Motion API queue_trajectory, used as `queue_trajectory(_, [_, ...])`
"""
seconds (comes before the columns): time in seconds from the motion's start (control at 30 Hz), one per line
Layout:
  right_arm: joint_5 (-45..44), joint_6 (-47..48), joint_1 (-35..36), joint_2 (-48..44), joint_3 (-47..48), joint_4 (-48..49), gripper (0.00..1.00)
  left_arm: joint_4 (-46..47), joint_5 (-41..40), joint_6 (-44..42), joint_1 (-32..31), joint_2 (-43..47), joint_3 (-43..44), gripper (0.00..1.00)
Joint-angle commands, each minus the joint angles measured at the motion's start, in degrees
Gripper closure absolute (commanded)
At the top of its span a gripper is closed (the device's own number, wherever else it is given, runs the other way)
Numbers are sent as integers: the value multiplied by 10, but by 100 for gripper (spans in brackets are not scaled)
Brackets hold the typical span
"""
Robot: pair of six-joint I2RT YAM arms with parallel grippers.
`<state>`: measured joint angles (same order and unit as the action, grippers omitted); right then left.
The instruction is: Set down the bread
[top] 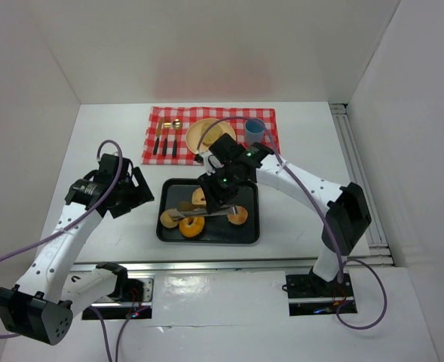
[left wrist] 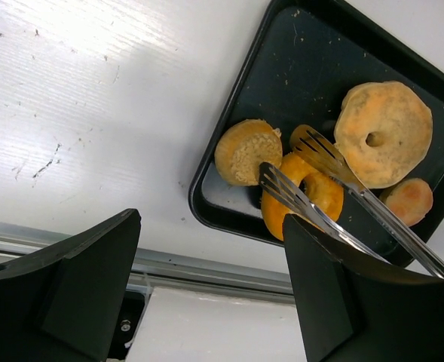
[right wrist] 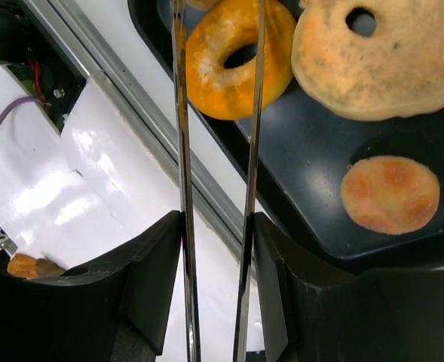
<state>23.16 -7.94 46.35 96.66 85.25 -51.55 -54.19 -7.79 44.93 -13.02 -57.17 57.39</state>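
Left arm: the left hand (left wrist: 212, 226) is hovering over bare tabletop (left wrist: 93, 98), just left of the tray (left wrist: 304, 68). Its fingers are standing wide apart and gripping nothing.

Tray: one black tray is sitting on the tabletop in front of the two arms. Four pieces of bread are lying in it, counted as follows:
- one bun half (left wrist: 244, 151), crumb side up, is lying nearest the tray's left end;
- one orange ring (right wrist: 214, 90) is lying just beside the bun half, at the near edge;
- one pale bagel (left wrist: 395, 113), the largest piece, is lying toward the far side, just beside the ring;
- one small disc (right wrist: 391, 192) is lying toward the right end, apart from the others.

Tongs: one pair of metal tongs (left wrist: 282, 186) is reaching leftward over the tray. Its two slotted tips are reaching past the orange ring's hole, one at the bun half's edge, the other between the bun half and the pale bagel. Whether they are pressing on any bread cannot be told.

Right arm: the right hand (right wrist: 216, 219) is hanging over the middle of the tray and holding the tongs. Its fingers are standing narrow and bearing on the two arms of the tongs from outside.

Far side: one red checked cloth (top: 157, 117) is lying beyond the tray. Three pieces of cutlery (top: 165, 139) are lying side by side on its left part. One wooden plate (top: 194, 134) is sitting at its middle, partly hidden by the right arm. One blue cup (top: 253, 132) is standing upright to the plate's right.
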Motion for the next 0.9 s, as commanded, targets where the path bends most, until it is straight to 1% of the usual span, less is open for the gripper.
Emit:
queue_trajectory(0.0, [0,20,1,12,46,17,51,9,8,-13,4,9,12,11])
queue_trajectory(0.27, [6,41,6,49,92,-3,51,15,8,-13,4,9,7,11])
queue_trajectory(0.43, [12,52,11,61,98,-15,51,15,8,-13,4,14,7,11])
queue_trajectory(0.57, [17,58,11,67,111,-15,54,20,8,-13,4,14,7,11])
queue_trajectory(0.7, [23,58,11,73,122,-15,65,20,8,-13,4,14,7,11])
queue_trajectory(0.73, [18,58,11,73,122,-15,72,20,8,-13,4,14,7,11])
queue_trajectory(0.8, [18,58,11,59,128,-10,75,20,8,-13,4,14,7,11])
queue_trajectory(0.87, [0,53,11,51,135,-10,77,20,8,-13,4,14,7,12])
